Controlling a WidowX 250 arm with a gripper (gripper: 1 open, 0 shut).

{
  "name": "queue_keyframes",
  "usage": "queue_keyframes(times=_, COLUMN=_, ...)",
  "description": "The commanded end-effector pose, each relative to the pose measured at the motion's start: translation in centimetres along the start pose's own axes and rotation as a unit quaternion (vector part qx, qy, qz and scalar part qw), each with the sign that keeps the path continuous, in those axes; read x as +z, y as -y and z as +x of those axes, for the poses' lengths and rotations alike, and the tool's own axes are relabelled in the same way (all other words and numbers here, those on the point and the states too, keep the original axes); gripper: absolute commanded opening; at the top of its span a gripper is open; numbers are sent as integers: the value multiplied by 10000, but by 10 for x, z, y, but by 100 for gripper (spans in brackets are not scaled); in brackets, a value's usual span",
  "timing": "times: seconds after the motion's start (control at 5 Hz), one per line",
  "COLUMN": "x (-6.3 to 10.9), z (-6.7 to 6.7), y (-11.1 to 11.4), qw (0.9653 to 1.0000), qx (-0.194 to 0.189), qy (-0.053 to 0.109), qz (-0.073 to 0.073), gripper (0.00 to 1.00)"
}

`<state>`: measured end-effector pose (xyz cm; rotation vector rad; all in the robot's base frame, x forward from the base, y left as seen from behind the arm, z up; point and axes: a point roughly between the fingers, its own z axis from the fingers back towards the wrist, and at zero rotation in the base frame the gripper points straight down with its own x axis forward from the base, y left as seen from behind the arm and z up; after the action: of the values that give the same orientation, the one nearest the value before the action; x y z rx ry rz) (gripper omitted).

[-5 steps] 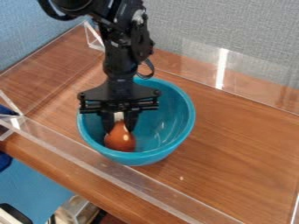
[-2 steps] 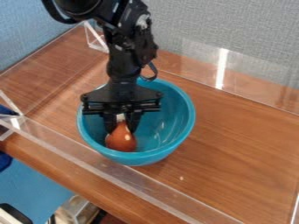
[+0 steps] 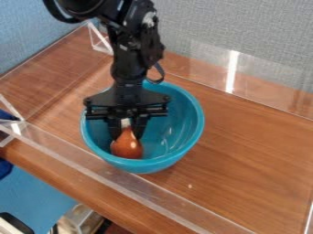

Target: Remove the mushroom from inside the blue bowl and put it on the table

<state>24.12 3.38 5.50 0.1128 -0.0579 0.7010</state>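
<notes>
The black gripper (image 3: 126, 125) points straight down into the blue bowl (image 3: 178, 130), its jaws clamped on the mushroom (image 3: 124, 143), whose orange-brown cap shows just beneath the fingers. The mushroom seems to sit low inside the bowl, though whether it touches the bottom is hard to tell. The bowl stands on the table (image 3: 257, 146), close to its near clear wall.

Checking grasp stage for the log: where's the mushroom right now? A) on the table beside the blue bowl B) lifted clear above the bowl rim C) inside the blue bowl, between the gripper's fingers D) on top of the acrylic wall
C: the mushroom sits low inside the blue bowl, below its rim, with the gripper shut on it from straight above; nothing lies on the table beside the bowl.
</notes>
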Motion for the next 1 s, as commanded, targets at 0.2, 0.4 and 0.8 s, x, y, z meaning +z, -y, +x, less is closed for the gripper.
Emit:
queue_keyframes(times=0.2, x=31, z=7, y=3, qw=9994, qx=22, qy=217, qz=-264, gripper=0)
queue_keyframes(times=0.4, x=48, z=9, y=2, qw=9989, qx=57, qy=256, qz=-382, gripper=0)
queue_keyframes(times=0.8, x=81, z=12, y=5, qw=9976, qx=86, qy=297, qz=-619, gripper=0)
